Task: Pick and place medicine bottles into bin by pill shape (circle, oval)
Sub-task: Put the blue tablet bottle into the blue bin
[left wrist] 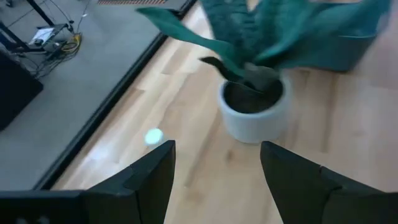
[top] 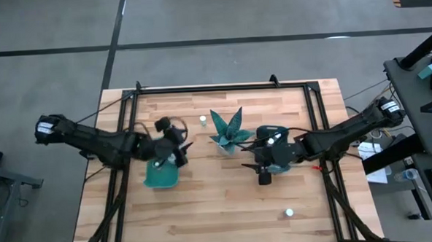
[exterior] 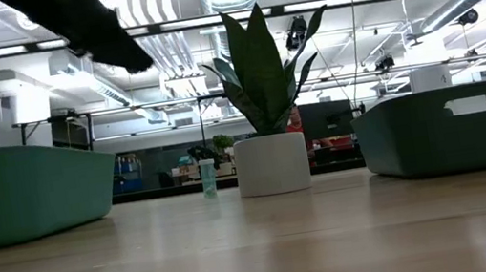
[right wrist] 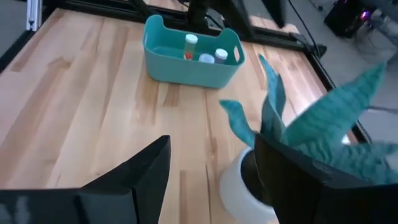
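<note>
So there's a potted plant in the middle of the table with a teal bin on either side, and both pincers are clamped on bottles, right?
Not quite. The potted plant does stand between the two teal bins, but neither pincer holds a bottle. The left wrist view shows the left pincer open and empty; the right wrist view shows the same for the right pincer.

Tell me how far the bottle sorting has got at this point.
Partly done. Three small white-capped bottles stand in the left teal plastic bin. Nothing is in hand: the left tool and right tool both show open, empty fingers, hovering near the bins. Left: one bottle beside the teal-leaved potted plant and another near the table's front edge.
</note>
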